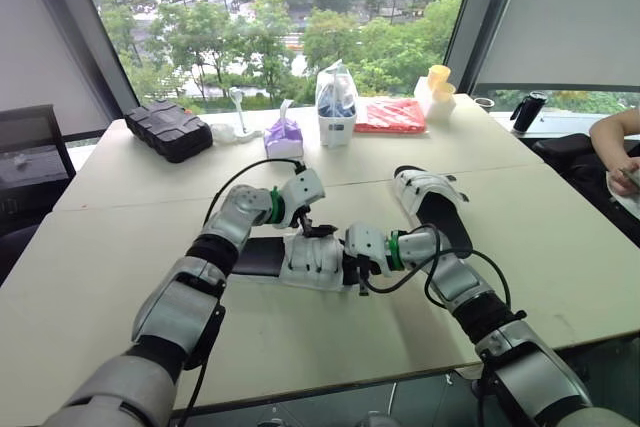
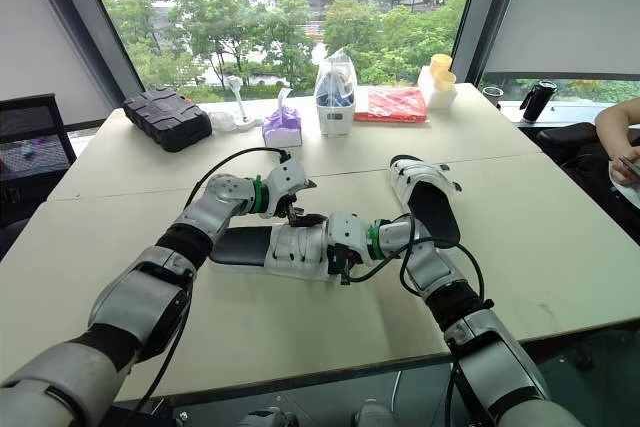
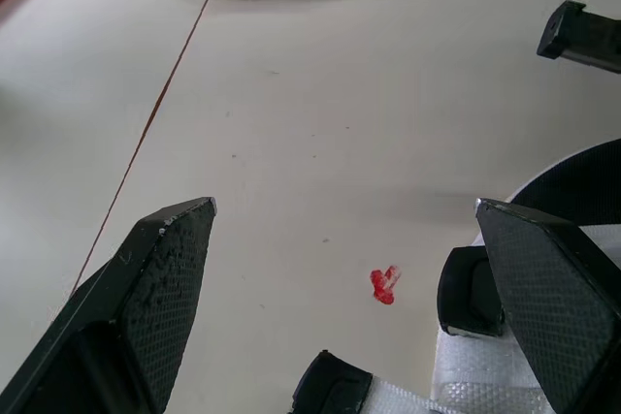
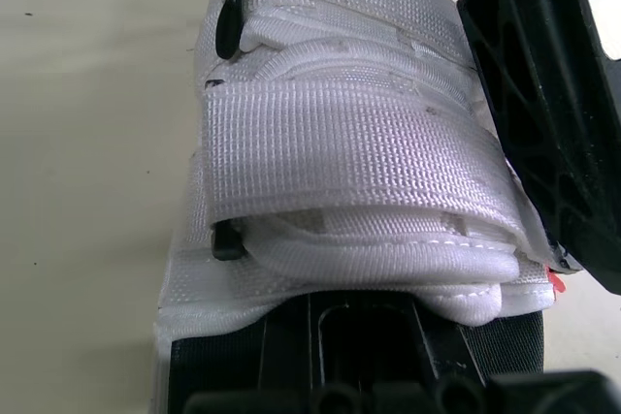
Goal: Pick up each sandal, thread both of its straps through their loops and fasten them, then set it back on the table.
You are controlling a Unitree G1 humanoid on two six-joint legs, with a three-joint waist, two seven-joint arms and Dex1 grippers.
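Note:
One sandal [image 1: 300,259], white mesh straps on a black sole, lies across the middle of the table [image 1: 150,297]. Both its straps [image 4: 359,143] lie folded over the foot part, close up in the right wrist view. My left gripper [image 1: 318,230] hovers just past the sandal's far side; it is open [image 3: 344,210], with bare table between the fingers and the black strap loops [image 3: 471,293] beside one finger. My right gripper [image 1: 358,267] is against the sandal's right end. The second sandal [image 1: 432,202] lies further right, apart from both grippers.
Along the far edge by the window stand a black case [image 1: 168,129], a purple tissue pack [image 1: 284,135], a white bag [image 1: 336,105], a red packet [image 1: 391,115], yellow cups [image 1: 438,87] and a black cup [image 1: 528,110]. A person's arm [image 1: 615,142] rests at far right.

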